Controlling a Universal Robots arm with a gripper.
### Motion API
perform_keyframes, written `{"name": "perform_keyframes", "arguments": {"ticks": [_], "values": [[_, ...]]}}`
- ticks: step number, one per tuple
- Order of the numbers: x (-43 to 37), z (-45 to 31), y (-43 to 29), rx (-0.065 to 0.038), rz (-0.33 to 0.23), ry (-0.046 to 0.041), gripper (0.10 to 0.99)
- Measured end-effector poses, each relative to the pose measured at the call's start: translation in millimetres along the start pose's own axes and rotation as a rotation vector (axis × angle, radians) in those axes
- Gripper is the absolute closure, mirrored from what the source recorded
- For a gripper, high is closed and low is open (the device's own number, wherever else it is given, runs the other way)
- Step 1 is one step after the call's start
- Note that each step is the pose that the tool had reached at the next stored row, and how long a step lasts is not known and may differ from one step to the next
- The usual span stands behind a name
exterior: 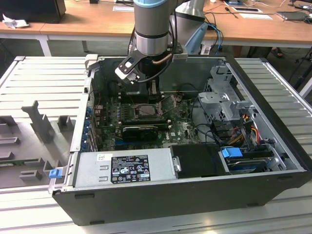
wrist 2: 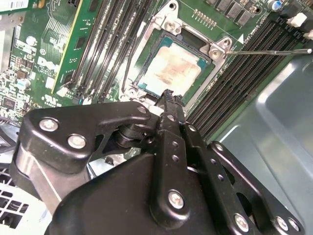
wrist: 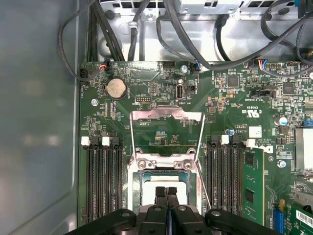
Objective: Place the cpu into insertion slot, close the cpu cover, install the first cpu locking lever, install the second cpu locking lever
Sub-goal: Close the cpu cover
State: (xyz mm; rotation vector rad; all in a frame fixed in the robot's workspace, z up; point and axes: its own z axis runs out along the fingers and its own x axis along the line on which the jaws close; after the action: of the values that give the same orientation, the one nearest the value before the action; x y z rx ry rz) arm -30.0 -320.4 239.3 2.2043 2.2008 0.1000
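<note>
CPU [wrist 2: 171, 68] lies flat in its socket on the motherboard [wrist: 146, 78], pale metal top up, so the placing step looks finished. The CPU cover [wrist: 166, 116] stands open, swung off the socket and lying over the board on the side away from the gripper [wrist: 166, 190], with green board showing through its square window.

The gripper is clenched with nothing in it. Its fingertips are pressed together and hang low at the socket's edge, just beside the chip; I cannot tell whether they touch it. I judge closing the cover to be the step in hand. It calls for catching the frame's free edge and pivoting it over the chip without nudging the chip in its seat.

A thin locking lever [wrist 2: 269, 51] juts out sideways across the memory slots [wrist: 102, 176], unlatched. It should remain outside the frame's path as the cover closes. More slots flank the socket's other side, and a green memory module [wrist: 253, 181] stands in the outermost one, so there is little room sideways. Black cables [wrist: 195, 44] loop past the board's far edge, well apart from the cover.

In the exterior view the arm [exterior: 152, 29] reaches down into the open computer case [exterior: 170, 202]. The power supply [exterior: 124, 168] lies along the near wall and a drive cage [exterior: 222, 97] sits to the exterior view's right.
</note>
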Motion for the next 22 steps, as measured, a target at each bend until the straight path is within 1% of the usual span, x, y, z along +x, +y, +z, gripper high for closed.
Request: {"name": "perform_keyframes", "arguments": {"ticks": [17, 22], "values": [[0.0, -1.7, 0.4, 0.000, 0.000, -0.0001, 0.980], [0.2, -4.3, 1.5, 0.000, 0.000, -0.0001, 0.980]]}}
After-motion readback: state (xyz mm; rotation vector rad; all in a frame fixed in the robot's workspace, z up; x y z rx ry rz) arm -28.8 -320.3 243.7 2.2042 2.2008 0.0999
